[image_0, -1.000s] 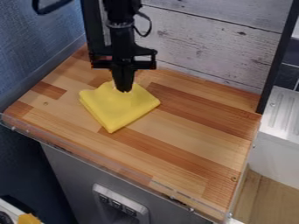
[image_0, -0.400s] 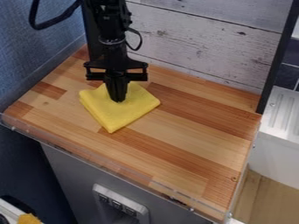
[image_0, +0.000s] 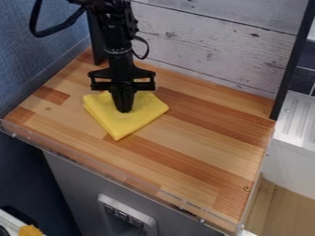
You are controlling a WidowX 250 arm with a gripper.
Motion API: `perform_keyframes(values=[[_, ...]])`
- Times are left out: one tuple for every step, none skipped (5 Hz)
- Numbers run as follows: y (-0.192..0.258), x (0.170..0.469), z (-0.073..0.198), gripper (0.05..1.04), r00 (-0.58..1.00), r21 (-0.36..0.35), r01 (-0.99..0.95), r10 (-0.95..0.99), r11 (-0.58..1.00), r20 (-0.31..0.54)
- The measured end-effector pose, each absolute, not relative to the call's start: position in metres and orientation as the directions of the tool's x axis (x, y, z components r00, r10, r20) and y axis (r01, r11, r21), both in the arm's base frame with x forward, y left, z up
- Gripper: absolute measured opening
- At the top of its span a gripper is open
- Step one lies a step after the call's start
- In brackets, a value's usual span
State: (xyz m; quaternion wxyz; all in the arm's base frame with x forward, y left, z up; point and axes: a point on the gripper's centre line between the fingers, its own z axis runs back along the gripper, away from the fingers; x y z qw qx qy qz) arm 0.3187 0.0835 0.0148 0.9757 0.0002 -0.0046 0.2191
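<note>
The black gripper hangs down over the left back part of the wooden work surface. Its tip is at the middle of a folded yellow cloth, and seems to touch its top. The cloth lies flat in a rough diamond shape, one corner toward the front and one to the right. Part of its back edge is hidden behind the gripper.
White wooden boards stand behind the surface, with a black post at the right back. A blue wall rises on the left. A clear low rim runs along the front edge. Right of the surface is a white ridged unit.
The gripper has come down over the cloth, shifting slightly left. The cloth lies where it was.
</note>
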Motion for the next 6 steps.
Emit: perform_keyframes(values=[[0.081, 0.319, 0.016, 0.063, 0.922, 0.005, -0.386, 0.386, 0.922, 0.002], [0.079, 0.325, 0.024, 0.063, 0.943, 0.005, -0.334, 0.334, 0.943, -0.001], [0.075, 0.328, 0.025, 0.063, 0.963, 0.006, -0.271, 0.271, 0.963, -0.01], [0.075, 0.331, 0.025, 0.063, 0.97, 0.007, -0.243, 0.243, 0.97, -0.009], [0.07, 0.33, 0.022, 0.063, 0.971, 0.011, -0.238, 0.238, 0.971, -0.006], [0.069, 0.326, 0.018, 0.063, 0.966, 0.013, -0.256, 0.257, 0.966, -0.016]])
